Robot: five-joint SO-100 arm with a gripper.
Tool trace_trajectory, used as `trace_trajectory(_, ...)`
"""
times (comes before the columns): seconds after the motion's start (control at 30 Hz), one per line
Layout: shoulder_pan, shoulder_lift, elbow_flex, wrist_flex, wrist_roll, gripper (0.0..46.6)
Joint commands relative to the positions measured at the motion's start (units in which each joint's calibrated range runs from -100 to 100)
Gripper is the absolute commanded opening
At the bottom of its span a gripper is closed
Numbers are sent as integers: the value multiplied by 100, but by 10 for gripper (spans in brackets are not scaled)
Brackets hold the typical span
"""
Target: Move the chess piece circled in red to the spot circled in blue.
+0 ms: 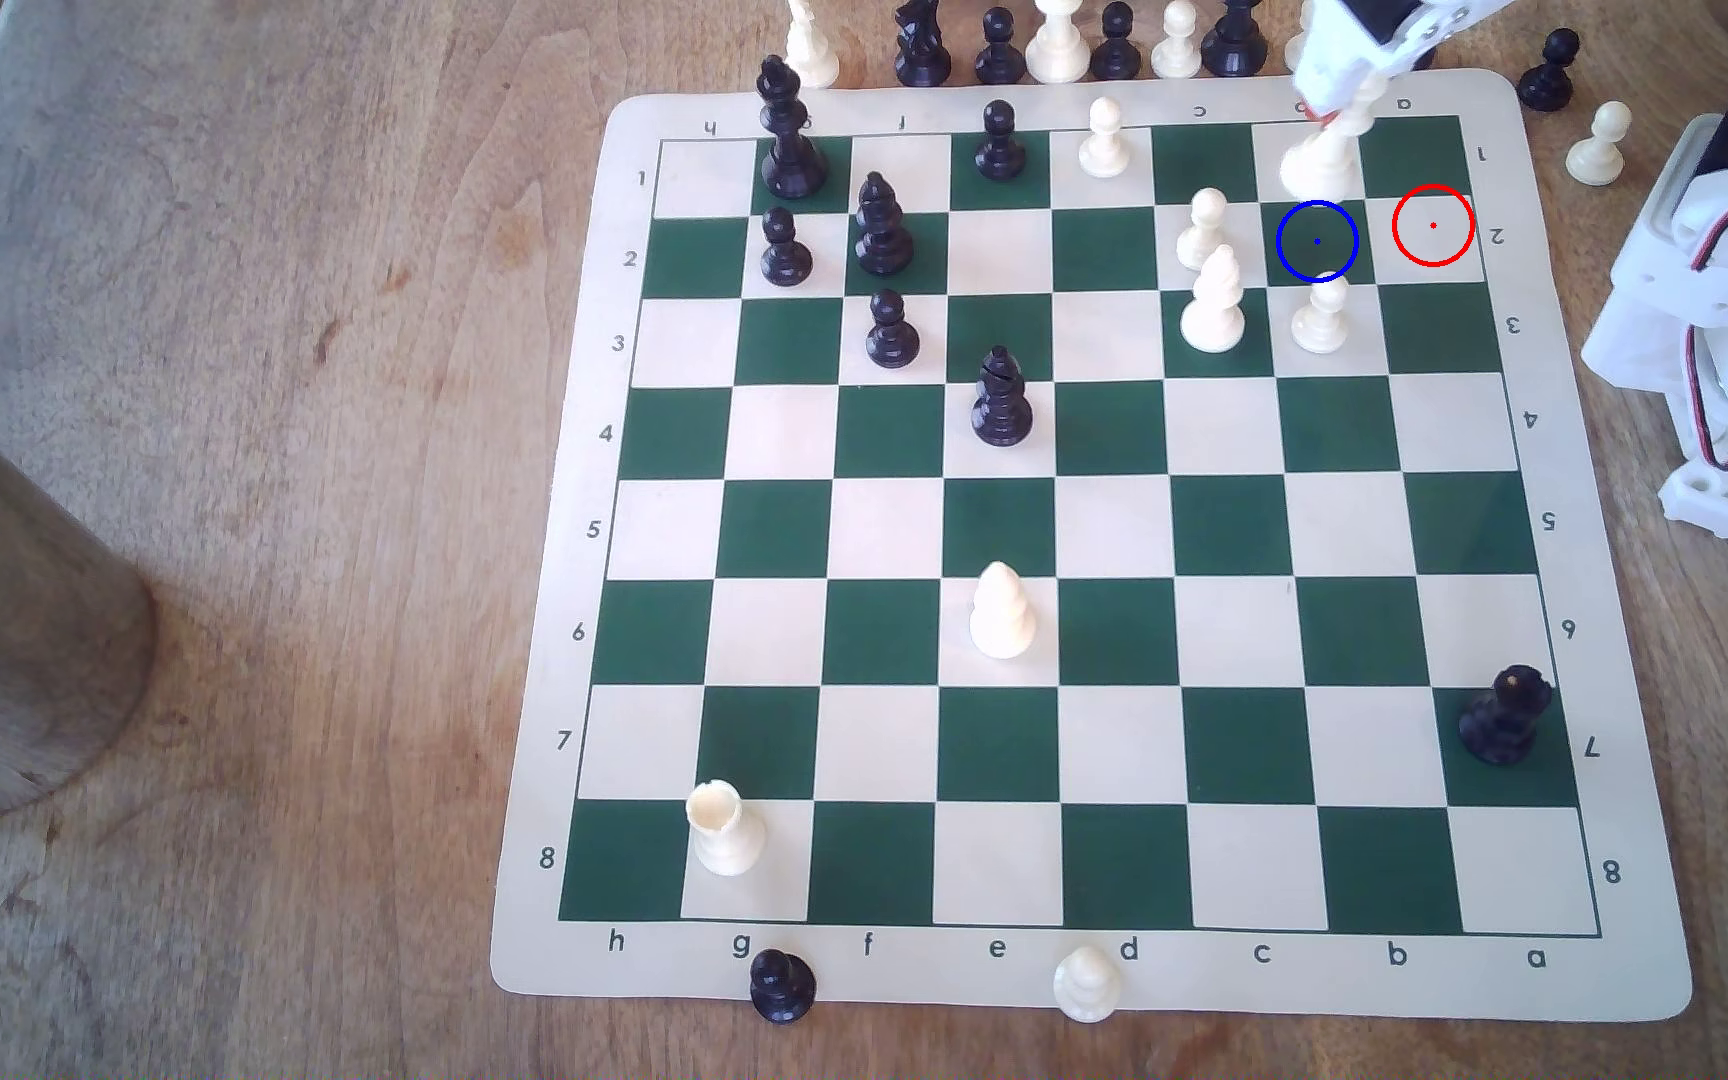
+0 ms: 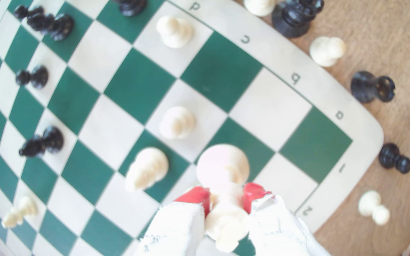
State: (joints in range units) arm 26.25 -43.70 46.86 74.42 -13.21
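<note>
Wrist view: the pincer (image 2: 226,197) is pinching the cream-white king (image 2: 223,167), its two red-tipped fingers (image 2: 195,195) pressed against the slim body from either side, the wide round base hanging below them clear of the board. In this view the green square under the base is partly hidden by the piece, and no rings are drawn. The exterior view gives what that one lacks: the king (image 1: 1319,166) hangs tilted from the white pincer (image 1: 1329,109), its base just short of the blue-ringed dark green square (image 1: 1317,241), while the red-ringed cream square (image 1: 1432,225) beside it lies bare. A cream pawn (image 1: 1321,312) stands just beyond the blue ring. The chess mat (image 1: 548,748) lies on a worn wooden bench (image 1: 268,519), with spare pieces standing off its edges.
</note>
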Motion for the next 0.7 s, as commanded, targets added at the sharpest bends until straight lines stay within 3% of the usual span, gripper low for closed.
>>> trace_trajectory(0.0,-48,210,-434,-202,-15,2)
trace_trajectory(0.67,179,1161,328,-1079,10,2)
